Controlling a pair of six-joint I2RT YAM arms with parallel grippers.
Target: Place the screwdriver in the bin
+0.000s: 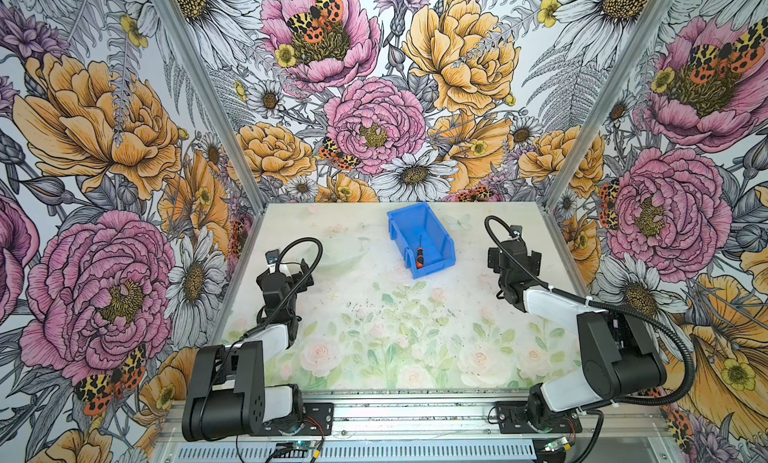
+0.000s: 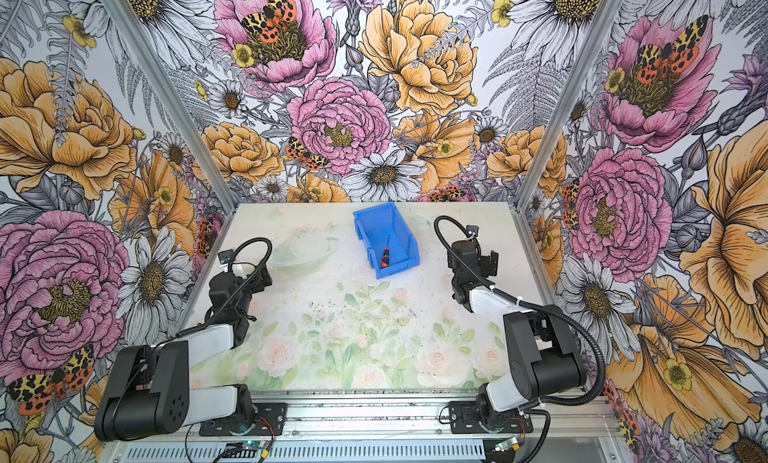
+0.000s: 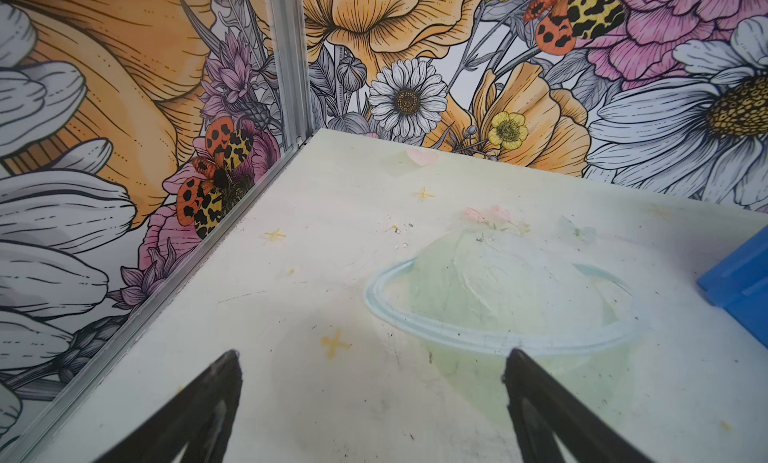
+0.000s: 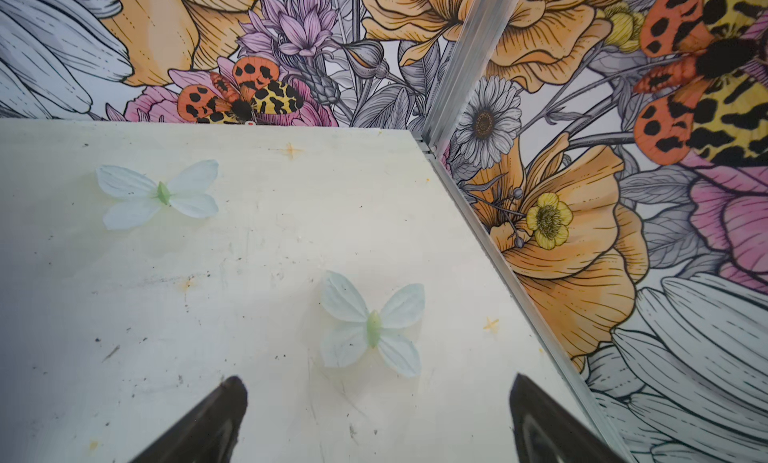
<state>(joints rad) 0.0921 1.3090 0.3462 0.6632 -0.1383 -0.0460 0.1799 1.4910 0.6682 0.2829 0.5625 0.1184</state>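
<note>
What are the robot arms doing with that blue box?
Nothing right now. The screwdriver lies inside the blue bin, near its low front edge, so the job looks done. The left gripper and right gripper are both open and empty, hovering over the table on either side of the bin, touching nothing.

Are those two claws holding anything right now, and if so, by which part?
Nothing is held. The left gripper and the right gripper both stand open and empty, and the screwdriver lies inside the blue bin.
</note>
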